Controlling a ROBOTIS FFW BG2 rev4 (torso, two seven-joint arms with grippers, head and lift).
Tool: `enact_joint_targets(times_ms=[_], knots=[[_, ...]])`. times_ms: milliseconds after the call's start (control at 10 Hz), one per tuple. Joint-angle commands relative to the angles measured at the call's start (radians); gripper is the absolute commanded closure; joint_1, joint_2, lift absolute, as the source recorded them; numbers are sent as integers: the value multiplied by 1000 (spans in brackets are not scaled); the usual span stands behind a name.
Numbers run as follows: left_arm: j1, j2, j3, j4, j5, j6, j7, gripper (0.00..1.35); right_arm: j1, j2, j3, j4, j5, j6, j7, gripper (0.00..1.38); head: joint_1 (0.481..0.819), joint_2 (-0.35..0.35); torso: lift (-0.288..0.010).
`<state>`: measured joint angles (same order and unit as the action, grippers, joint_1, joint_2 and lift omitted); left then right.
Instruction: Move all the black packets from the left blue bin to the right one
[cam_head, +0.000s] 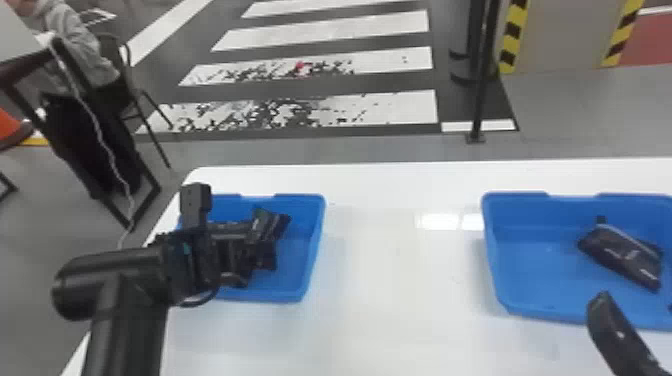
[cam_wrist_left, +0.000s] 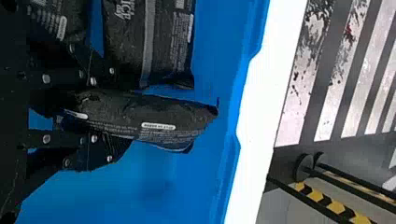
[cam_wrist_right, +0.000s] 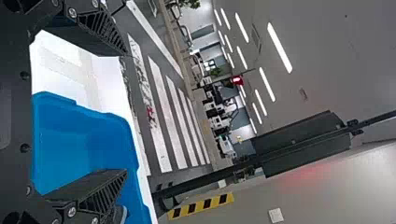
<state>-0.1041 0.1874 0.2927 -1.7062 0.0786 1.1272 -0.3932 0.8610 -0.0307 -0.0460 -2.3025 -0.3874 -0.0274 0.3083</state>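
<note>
Left gripper (cam_head: 240, 242), 8 o'clock in head view: clamped on a black packet (cam_wrist_left: 159, 114), over or in left blue bin (cam_head: 314, 240); other black packets (cam_wrist_left: 168, 42) beside it. Right gripper (cam_head: 607, 317), 4 o'clock: fingers apart, near right blue bin (cam_head: 525, 255); packet inside (cam_head: 620, 255) at 3.

White tabletop (cam_head: 395, 270): wide stretch between bins, left bin close to left edge. Beyond the far edge: striped floor (cam_head: 390, 107) at 12, black post (cam_head: 481, 85) at 2, chair (cam_head: 156, 132) at 10.

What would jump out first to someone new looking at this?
Probably the left blue bin and right blue bin, bright against the white table. Next, the left gripper, with a black packet between its fingers. Bold white floor stripes stand out beyond the table.
</note>
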Motion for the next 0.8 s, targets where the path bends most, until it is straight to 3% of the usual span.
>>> enact_joint_targets(times_ms=[0, 200, 400, 700], knots=[[26, 3, -4, -60, 45, -20, -9, 1204, 0, 0, 0, -1, -1, 3, 0, 140, 695, 228, -154], [114, 4, 22, -224, 119, -40, -21, 1204, 0, -2, 2, -3, -3, 5, 0, 140, 695, 205, -154], [229, 3, 28, -401, 260, -57, -33, 1204, -2, -3, 8, -8, -3, 5, 2, 140, 695, 186, -154], [286, 0, -49, -462, 442, -84, -118, 1204, -41, -18, 46, 4, -67, 32, 32, 140, 695, 105, -154]])
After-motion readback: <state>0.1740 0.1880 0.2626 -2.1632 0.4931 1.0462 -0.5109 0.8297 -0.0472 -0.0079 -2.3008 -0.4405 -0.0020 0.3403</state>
